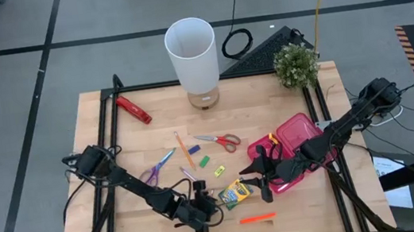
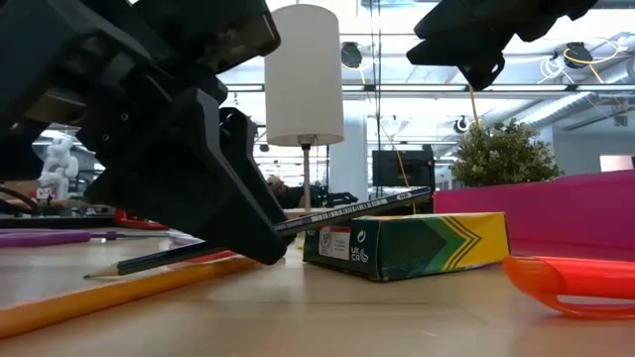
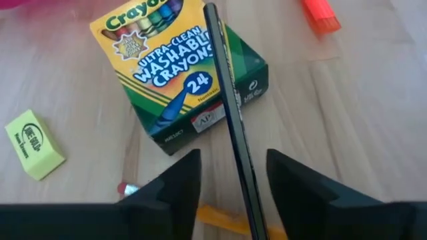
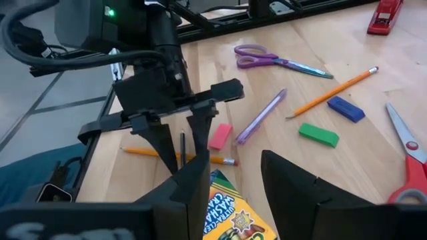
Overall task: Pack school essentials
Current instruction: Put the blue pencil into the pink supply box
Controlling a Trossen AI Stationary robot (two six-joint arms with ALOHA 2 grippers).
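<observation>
Pretty cramped up front: the left gripper (image 1: 203, 210) sits right beside the crayon box (image 1: 234, 194), with a dark pencil (image 3: 230, 120) between its fingers lying across the box top, and the right gripper (image 1: 266, 179) hangs just past the box against the pink case (image 1: 293, 133). The orange marker (image 1: 257, 218) blocks the near edge. Bare wood stays open around the lamp (image 1: 192, 54) and the red tool (image 1: 133, 109).

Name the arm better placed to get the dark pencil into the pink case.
Left. Its claw has the dark pencil between its fingers, blunt end over the crayon box. The right claw hangs open by the pink case.
</observation>
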